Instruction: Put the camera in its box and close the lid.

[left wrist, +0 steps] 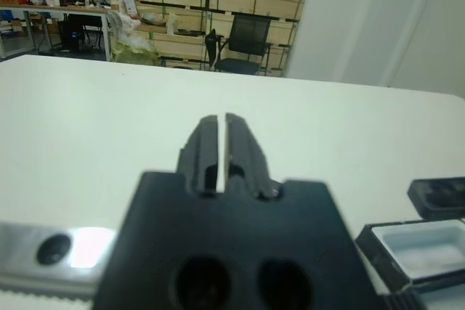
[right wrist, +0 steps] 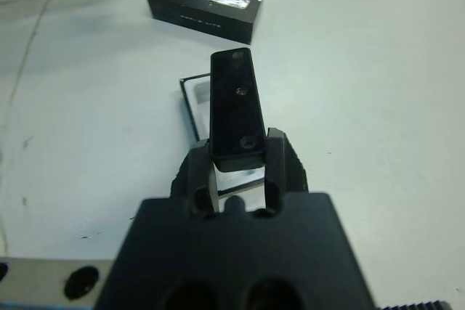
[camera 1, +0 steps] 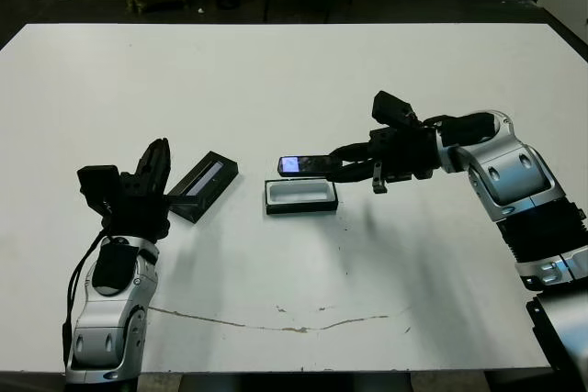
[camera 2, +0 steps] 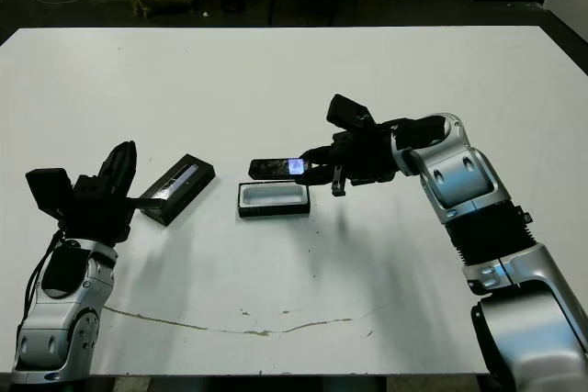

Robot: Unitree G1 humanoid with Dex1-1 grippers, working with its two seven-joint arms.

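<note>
- Carrying the camera [camera 1: 305, 165] level, the right gripper [camera 1: 342, 165] hangs it just above the open box [camera 1: 300, 196] — aligned lengthwise, apparently for lowering in.
- Right fingers are clamped on one end of the camera.
- Left gripper [left wrist: 216, 152]: fingers nearly together, holding nothing, parked beside the lid [camera 1: 203, 184] — probably awaiting closure.

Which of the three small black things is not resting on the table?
The camera: the right gripper holds it by one end above the open box. The box and the striped lid both lie on the table.
</note>
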